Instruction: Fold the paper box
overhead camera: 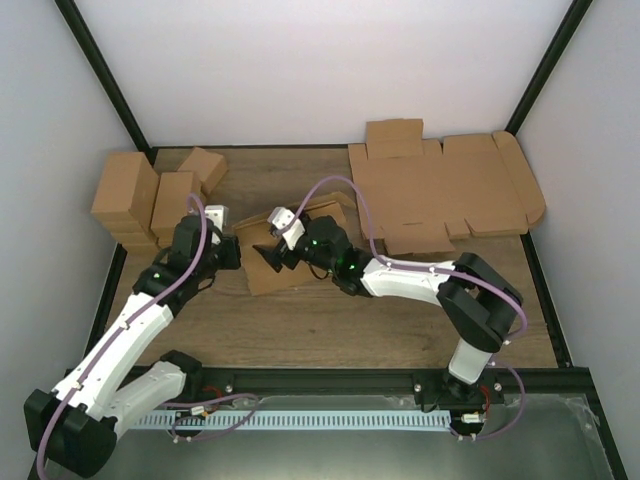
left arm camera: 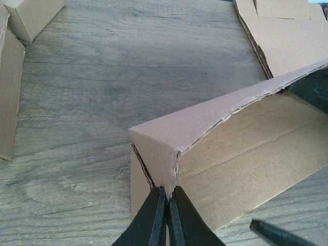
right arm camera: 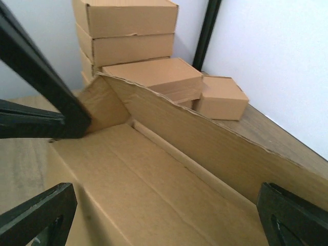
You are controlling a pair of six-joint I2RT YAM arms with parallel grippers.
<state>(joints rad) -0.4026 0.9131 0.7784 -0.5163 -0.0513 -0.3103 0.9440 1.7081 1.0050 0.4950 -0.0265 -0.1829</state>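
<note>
**A:** Box material?

**B:** Plain brown corrugated card, matte, with ragged die-cut edges. The paper box (left arm camera: 246, 148) is half raised. One long wall stands up, the floor panel lies flat with a crease, and one corner is folded sharp.

**A:** Where does it sit against the end effectors?

**B:** That corner is right at the tips of the left end effector (left arm camera: 167, 193), which is pinched tight on the card edge. The right end effector (overhead camera: 278, 252) is spread wide just above the box floor, gripping nothing.

**A:** Surface, room?

**B:** The surface (left arm camera: 128, 77) is grey-brown wood grain. Stacked cartons (right arm camera: 128, 31), closed, sit beyond the box from the right end effector. Flat cardboard sheets (overhead camera: 440, 190) lie close to the right of the box. White walls (overhead camera: 300, 60), black frame posts (overhead camera: 100, 70).
</note>
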